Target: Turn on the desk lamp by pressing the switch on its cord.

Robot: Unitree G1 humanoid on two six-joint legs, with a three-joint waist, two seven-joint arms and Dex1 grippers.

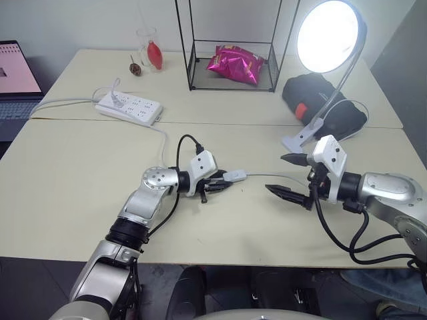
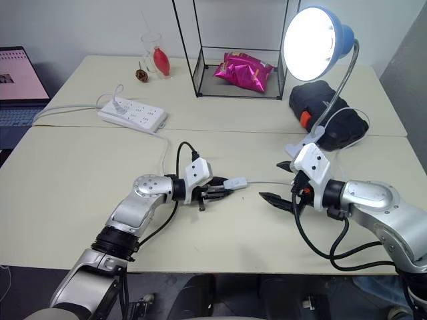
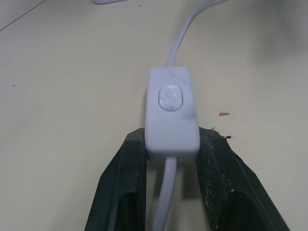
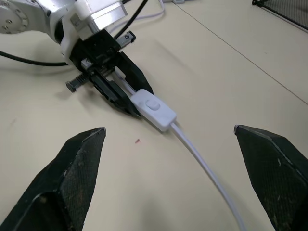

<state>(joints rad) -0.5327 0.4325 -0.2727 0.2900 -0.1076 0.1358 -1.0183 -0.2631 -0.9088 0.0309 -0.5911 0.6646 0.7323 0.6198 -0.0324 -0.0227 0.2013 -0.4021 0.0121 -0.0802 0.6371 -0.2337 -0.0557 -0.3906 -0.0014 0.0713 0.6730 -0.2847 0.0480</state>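
The desk lamp (image 1: 328,37) stands at the back right, its bulb glowing bright, on a bent silver gooseneck above a white clamp base (image 1: 297,139). The switch (image 1: 233,176) is a small white oblong with an oval button on top, lying mid-table. My left gripper (image 1: 217,185) is shut on the switch's near end, one black finger (image 3: 130,163) against each side. The cord (image 1: 267,175) runs from the switch to the right, between the tips of my right gripper (image 1: 279,175). That gripper is wide open, a short way right of the switch, and holds nothing.
A white power strip (image 1: 130,107) lies at the back left with its thick cable. A black wire frame (image 1: 230,73) holds a pink snack bag (image 1: 235,65). A black bag (image 1: 323,103) sits behind the lamp's clamp. A glass (image 1: 150,50) and a laptop (image 1: 13,73) are further back.
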